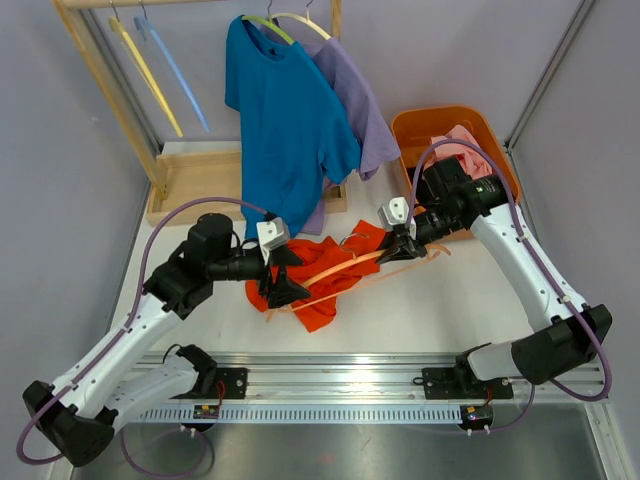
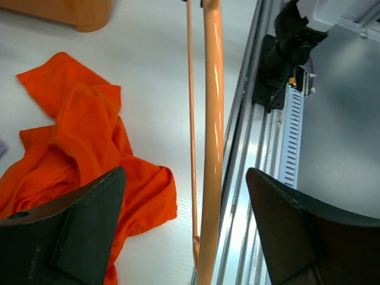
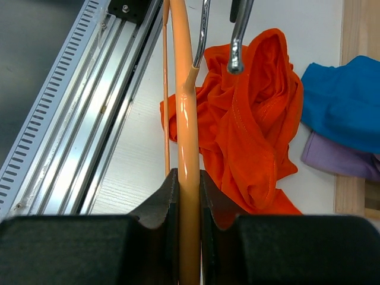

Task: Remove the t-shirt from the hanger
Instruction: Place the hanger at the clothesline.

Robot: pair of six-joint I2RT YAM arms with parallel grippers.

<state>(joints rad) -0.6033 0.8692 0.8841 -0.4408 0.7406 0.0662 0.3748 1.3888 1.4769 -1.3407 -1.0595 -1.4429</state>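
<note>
We log right gripper (image 3: 189, 178) clamped on hanger (image 3: 183, 119), bar running toward left gripper (image 2: 184, 196) (spread, empty). T-shirt (image 2: 83, 142) lies beneath it, nearer left.

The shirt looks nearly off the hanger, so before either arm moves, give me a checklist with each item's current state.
1. Right gripper shut on the orange plastic hanger: ok.
2. Left gripper open, holding nothing: ok.
3. Crumpled orange t-shirt resting on the white table: ok.
4. T-shirt fully clear of the hanger: cannot tell; the hanger's bars cross over it in the top view.
</note>
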